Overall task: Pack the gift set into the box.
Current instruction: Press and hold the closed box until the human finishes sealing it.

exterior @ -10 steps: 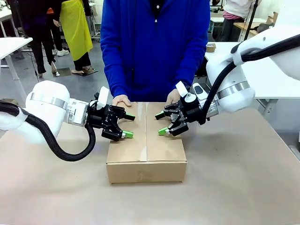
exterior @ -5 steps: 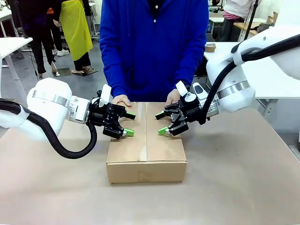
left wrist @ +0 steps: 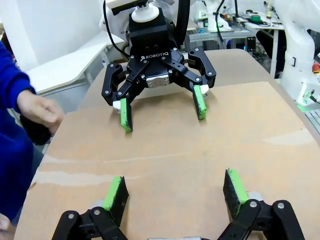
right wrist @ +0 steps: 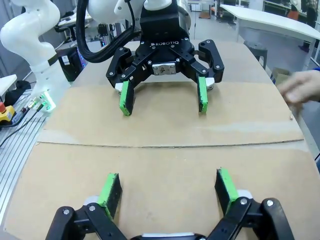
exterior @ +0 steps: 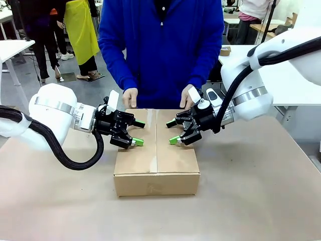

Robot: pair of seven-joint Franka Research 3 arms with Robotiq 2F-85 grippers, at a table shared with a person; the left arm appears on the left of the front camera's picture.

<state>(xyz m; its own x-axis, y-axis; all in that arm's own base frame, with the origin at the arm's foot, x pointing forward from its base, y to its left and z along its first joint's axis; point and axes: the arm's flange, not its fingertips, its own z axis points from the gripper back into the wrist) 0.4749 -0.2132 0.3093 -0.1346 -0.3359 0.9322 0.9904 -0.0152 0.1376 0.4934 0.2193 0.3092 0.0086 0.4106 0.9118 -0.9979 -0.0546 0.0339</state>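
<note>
Front view: the box [exterior: 156, 155] sits in the middle of the table [exterior: 261, 201], its top flaps folded flat and meeting at a centre seam [exterior: 156, 143], and both arms are right over it. The left gripper [exterior: 138, 133] hangs above the left flap, jaws spread wide with nothing between the green pads. Facing it across the seam is the right gripper [exterior: 172, 132], also wide open and empty. The person in the blue top stands at the far side, one hand [exterior: 130, 97] and the other hand [exterior: 188, 96] poised by the box's far edge. In the left wrist view, the left gripper's own fingers [left wrist: 118, 194] stand parted just over bare cardboard, with the opposing gripper square ahead. The right wrist view mirrors it: open fingers [right wrist: 111, 192] low over the flap, the seam running crosswise ahead of them, and a blurred hand off at the right edge
</note>
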